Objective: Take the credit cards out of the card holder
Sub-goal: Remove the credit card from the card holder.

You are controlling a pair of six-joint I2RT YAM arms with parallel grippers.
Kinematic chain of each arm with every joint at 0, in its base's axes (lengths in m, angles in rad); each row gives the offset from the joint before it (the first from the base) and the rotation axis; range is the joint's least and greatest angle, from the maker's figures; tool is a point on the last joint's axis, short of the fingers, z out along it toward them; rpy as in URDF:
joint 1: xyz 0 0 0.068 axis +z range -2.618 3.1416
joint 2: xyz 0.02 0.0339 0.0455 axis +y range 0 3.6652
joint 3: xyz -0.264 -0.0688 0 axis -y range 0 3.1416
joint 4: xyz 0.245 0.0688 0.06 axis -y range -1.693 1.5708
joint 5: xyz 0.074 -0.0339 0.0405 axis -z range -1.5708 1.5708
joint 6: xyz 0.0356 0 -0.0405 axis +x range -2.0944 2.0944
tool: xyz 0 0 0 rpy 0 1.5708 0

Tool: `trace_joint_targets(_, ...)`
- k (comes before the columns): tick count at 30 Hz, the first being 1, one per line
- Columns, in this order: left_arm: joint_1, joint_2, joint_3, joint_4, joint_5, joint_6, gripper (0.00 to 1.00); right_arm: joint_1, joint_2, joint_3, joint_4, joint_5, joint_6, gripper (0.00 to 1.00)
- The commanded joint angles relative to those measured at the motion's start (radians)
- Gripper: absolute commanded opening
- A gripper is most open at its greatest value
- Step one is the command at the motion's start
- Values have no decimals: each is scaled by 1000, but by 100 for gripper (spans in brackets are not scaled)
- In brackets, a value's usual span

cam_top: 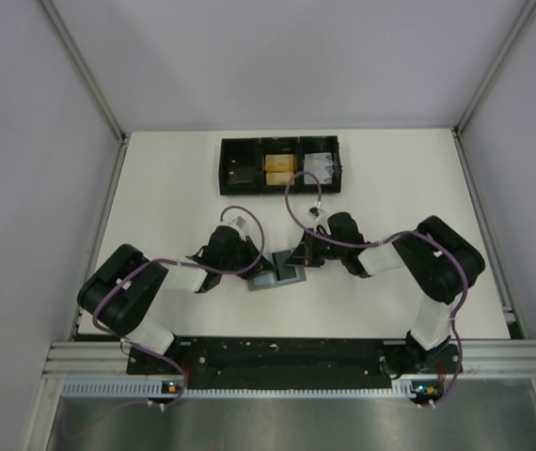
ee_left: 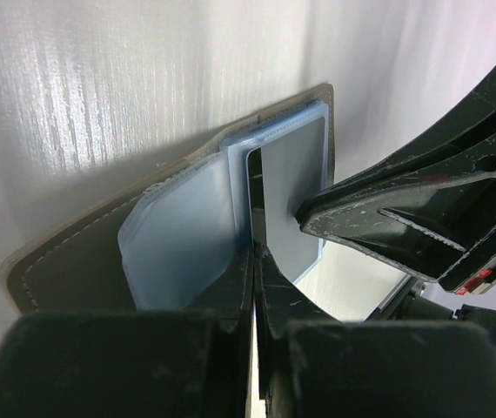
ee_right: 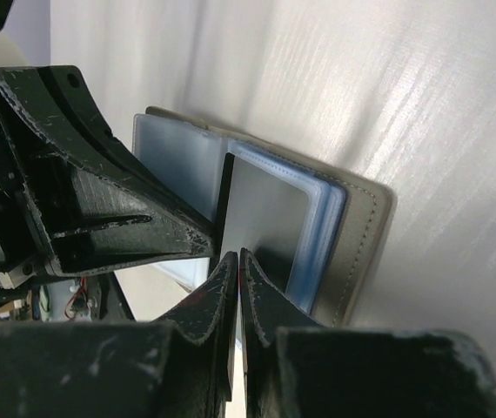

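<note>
The card holder (cam_top: 277, 279) lies open on the table (cam_top: 390, 188) near its middle, between my two arms. My right gripper (ee_right: 235, 259) is shut on nothing at the face of a grey credit card (ee_right: 265, 218) in the blue sleeves. My left gripper (ee_left: 253, 259) is pressed together just beside it; whether on card or sleeve I cannot tell.

The card holder (ee_left: 78, 272) is grey with pale stitching outside, light blue inside

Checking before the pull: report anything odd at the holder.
Nothing is damaged or spilled. One oddity: the left gripper and the right gripper both appear shut at the same card in the open holder, the right one on nothing.
</note>
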Motion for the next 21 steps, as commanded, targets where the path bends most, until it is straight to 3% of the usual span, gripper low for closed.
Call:
trace_joint_targets(1,-4,0,-17,21,-26,11,0,-28,-73,-36,26,22,-24,3)
trace_joint_targets(8,-5,-23,-12,-15,-51,24,0,-45,-131,-48,-25,54,-59,2)
trace_joint_targets(21,-5,-43,-3,-39,-60,30,0,-45,-76,-17,-113,93,-76,2)
